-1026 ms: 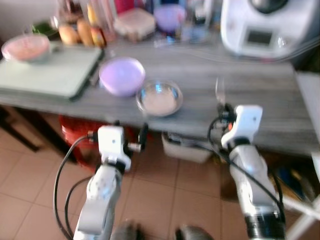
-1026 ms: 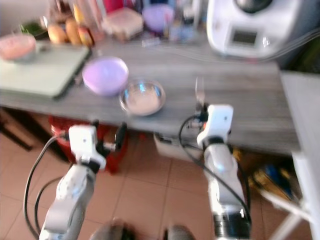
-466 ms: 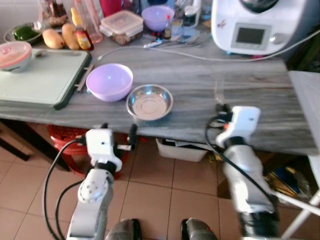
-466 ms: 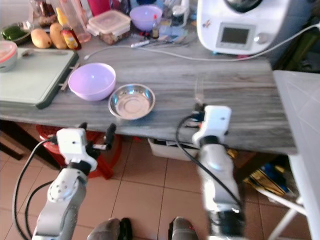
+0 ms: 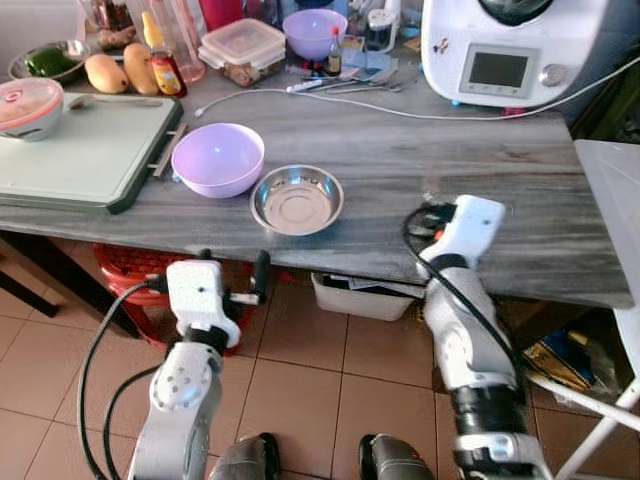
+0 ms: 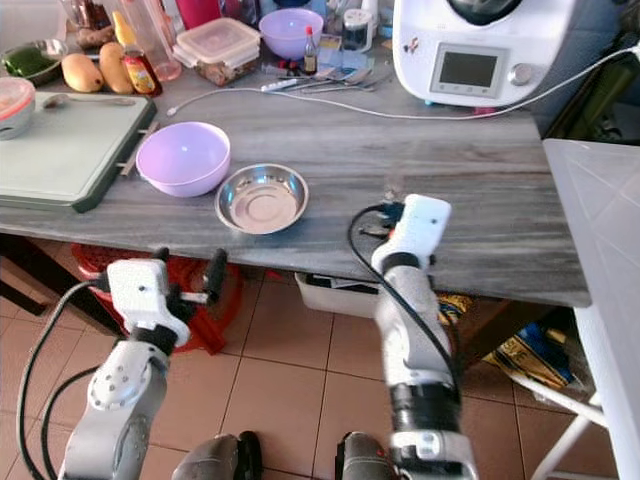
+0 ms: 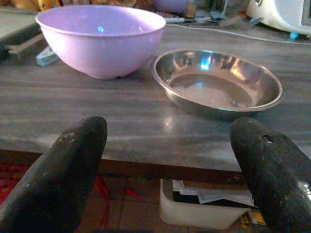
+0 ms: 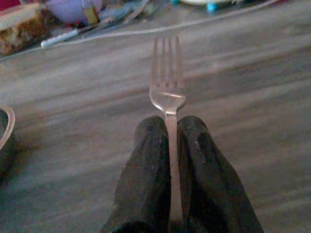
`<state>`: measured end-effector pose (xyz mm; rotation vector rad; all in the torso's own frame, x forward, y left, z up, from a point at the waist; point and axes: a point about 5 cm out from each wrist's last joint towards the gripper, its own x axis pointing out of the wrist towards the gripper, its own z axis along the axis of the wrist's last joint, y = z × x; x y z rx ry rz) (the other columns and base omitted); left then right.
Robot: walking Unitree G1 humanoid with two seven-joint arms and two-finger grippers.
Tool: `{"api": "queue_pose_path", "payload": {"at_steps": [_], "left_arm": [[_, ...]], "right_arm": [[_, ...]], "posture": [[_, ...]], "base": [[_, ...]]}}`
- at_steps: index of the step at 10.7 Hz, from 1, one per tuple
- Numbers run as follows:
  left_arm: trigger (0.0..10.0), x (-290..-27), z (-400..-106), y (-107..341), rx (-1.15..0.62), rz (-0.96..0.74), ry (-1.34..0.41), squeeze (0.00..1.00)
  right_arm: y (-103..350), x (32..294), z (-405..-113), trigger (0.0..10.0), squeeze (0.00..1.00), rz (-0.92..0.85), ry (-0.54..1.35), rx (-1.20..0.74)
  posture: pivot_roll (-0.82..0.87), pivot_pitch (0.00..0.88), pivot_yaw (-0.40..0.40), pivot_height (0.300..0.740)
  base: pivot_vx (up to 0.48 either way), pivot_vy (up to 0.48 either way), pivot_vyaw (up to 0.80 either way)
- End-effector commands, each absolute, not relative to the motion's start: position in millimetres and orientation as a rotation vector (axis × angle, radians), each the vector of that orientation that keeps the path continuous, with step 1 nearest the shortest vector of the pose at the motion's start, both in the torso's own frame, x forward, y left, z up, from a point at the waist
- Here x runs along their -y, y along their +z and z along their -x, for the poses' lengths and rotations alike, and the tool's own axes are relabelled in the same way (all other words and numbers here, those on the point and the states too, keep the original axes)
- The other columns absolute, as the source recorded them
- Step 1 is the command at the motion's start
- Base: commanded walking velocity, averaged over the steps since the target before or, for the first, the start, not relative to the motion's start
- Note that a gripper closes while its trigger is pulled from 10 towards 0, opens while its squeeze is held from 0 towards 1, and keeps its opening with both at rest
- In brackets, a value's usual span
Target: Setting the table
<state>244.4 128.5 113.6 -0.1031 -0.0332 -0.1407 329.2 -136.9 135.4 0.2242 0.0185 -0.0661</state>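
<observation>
The right gripper [image 8: 170, 145] is pinching a fork [image 8: 166, 73] between its fingers above the tabletop [image 5: 520, 170], while the left gripper [image 7: 165, 160] is holding its fingers wide, a metal dish [image 7: 218, 82] beyond them.

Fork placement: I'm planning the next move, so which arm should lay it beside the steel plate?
Right. The right gripper is shut on the fork, over the table beside the steel plate. The left gripper is open and empty, in front of the table edge.
</observation>
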Motion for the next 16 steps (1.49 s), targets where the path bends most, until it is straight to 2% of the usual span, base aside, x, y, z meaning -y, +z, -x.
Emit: {"api": "queue_pose_path", "payload": {"at_steps": [1, 7, 16], "left_arm": [[10.0, -129.4, -241.8, 114.6, 0.028, 0.097, -0.145, 0.0], [10.0, -122.5, -240.3, 113.7, 0.01, 0.107, -0.173, 0.0], [10.0, -119.2, -241.2, 113.1, 0.002, 0.108, -0.19, 0.0]], "right_arm": [[134.1, 130.7, -332.7, 10.0, 0.0, -0.234, -0.05, -0.046], [133.9, 100.5, -349.5, 10.0, 0.0, -0.217, 0.007, -0.162], [134.2, 84.9, -360.1, 10.0, 0.0, -0.15, 0.017, -0.199]], "posture": [[-0.01, 0.216, 0.047, 0.74], [-0.01, 0.226, 0.04, 0.74], [-0.01, 0.227, 0.038, 0.74]], "base": [[0.0, 0.0, 0.0], [0.0, 0.0, 0.0], [0.0, 0.0, 0.0]]}}
